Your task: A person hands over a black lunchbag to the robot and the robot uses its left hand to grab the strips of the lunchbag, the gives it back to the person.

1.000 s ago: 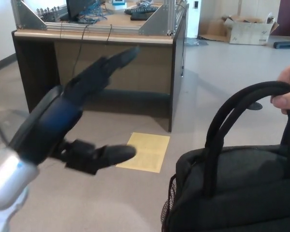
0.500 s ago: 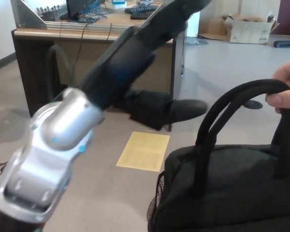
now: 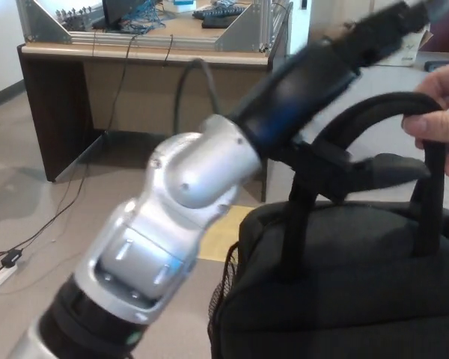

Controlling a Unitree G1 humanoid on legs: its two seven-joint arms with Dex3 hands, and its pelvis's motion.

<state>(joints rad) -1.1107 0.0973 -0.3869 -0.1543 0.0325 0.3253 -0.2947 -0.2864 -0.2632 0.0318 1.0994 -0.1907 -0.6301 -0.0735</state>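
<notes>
A black lunchbag (image 3: 344, 284) fills the lower right of the head view. Its two black straps (image 3: 374, 112) arch upward, held at the top right by a person's hand (image 3: 441, 112). My left arm reaches across from the lower left, its silver wrist (image 3: 198, 168) in the middle of the picture. My left hand (image 3: 344, 97) is at the straps, open: its thumb (image 3: 385, 170) points right under the strap arch and its fingers (image 3: 389, 26), blurred, stretch above it. The straps are between thumb and fingers, not clasped. My right hand does not show.
A dark wooden desk (image 3: 142, 82) with a metal frame and cables stands behind, at the upper left. A yellow sheet (image 3: 221, 235) lies on the floor, mostly hidden by my arm. A cardboard box (image 3: 415, 48) sits at the far right. A power strip (image 3: 0, 273) lies low left.
My left arm has swung up and to the right, bringing the hand from the left side to the bag's straps. The bag now sits further left and nearer in the picture.
</notes>
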